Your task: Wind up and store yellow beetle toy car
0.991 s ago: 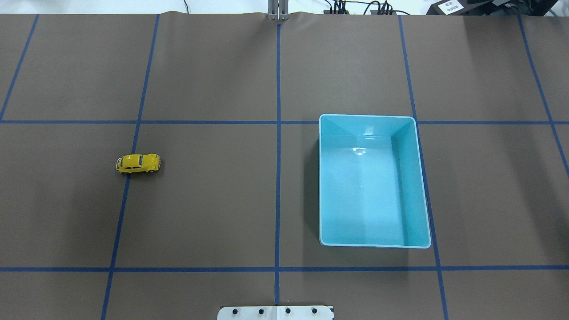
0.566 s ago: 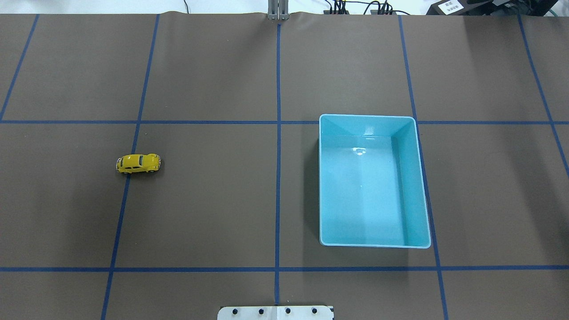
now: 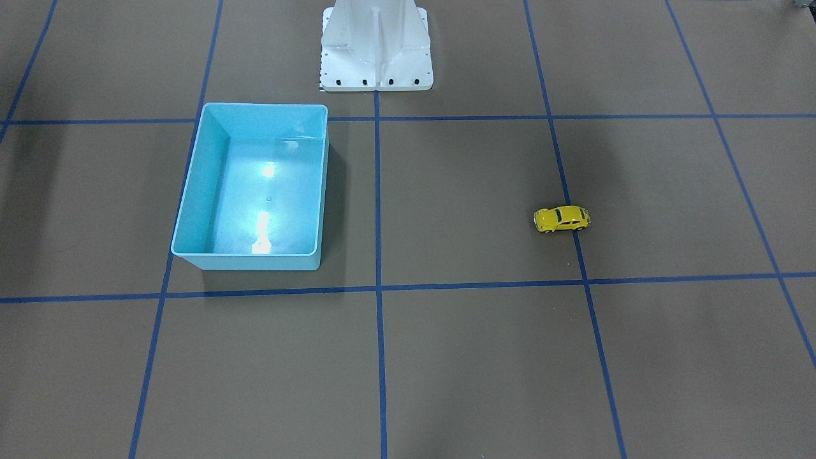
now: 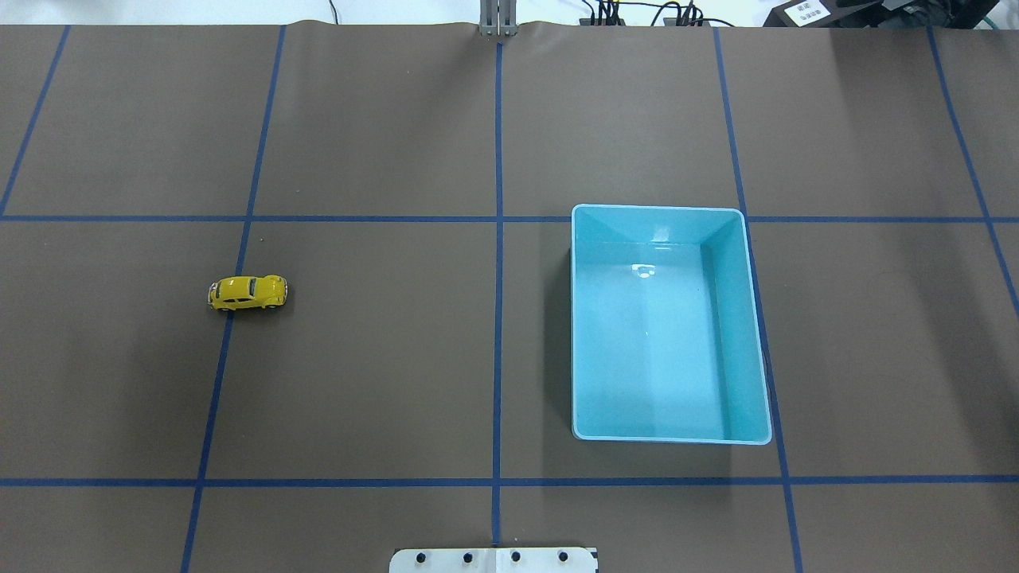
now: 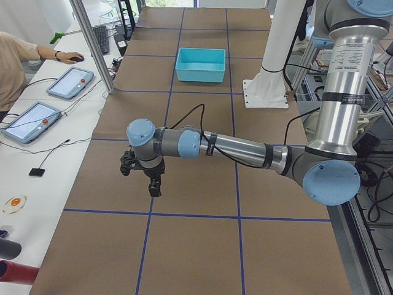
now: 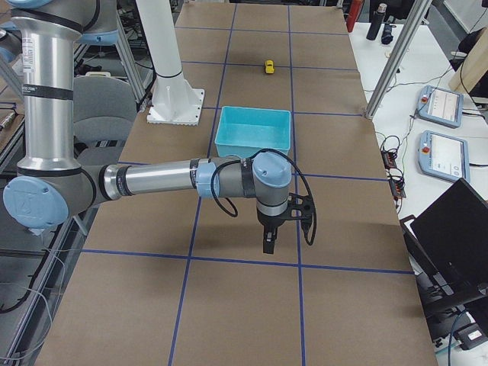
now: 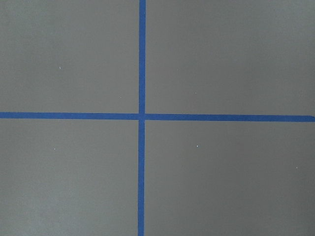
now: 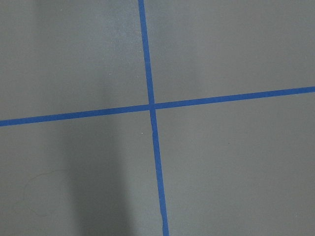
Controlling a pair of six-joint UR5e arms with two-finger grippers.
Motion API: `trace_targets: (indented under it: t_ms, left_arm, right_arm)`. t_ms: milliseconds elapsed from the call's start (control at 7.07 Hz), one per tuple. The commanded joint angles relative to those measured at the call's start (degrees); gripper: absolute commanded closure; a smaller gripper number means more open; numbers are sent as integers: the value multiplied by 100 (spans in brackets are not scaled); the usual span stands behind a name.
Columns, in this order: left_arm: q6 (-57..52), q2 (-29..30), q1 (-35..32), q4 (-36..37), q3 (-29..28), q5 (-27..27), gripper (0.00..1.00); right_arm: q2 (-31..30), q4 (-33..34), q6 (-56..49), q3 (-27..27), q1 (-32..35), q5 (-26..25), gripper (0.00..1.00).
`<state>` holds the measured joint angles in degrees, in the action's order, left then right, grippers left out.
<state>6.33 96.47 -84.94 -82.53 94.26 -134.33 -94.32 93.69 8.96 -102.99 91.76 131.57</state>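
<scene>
Nothing moved, yellow beetle toy car [image 4: 247, 293] well apart from turquoise bin [image 4: 659, 209]

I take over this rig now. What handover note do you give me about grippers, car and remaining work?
Left gripper and right gripper: each above bare table; open or shut cannot be told.
Yellow beetle toy car: on its wheels on the robot's left half, on a blue tape line.
Turquoise bin: empty, right half.
Done: nothing. Left: grasp, wind up, store in bin.
</scene>
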Motion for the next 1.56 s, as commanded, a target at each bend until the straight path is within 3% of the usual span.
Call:
trace_targets:
  t_ms: [0,566,991,1274,1415]
  left_arm:
    - [-9,-31,3,0,-5,-6,0]
    - [-18,-14,99,0,30,-14,0]
    - [-202,83,1606,53,889,55,0]
    - [-202,747,2460,53,954,195,0]
    - [-185,1064,3039,61,936,640,0]
  right_arm:
    - [-16,0,0,-2,0,0,0]
    - [-42,0,0,-37,0,0,0]
    - [-51,9,0,-125,35,9,0]
    - [-121,183,0,-204,96,18,0]
    - [-122,202,0,-204,123,18,0]
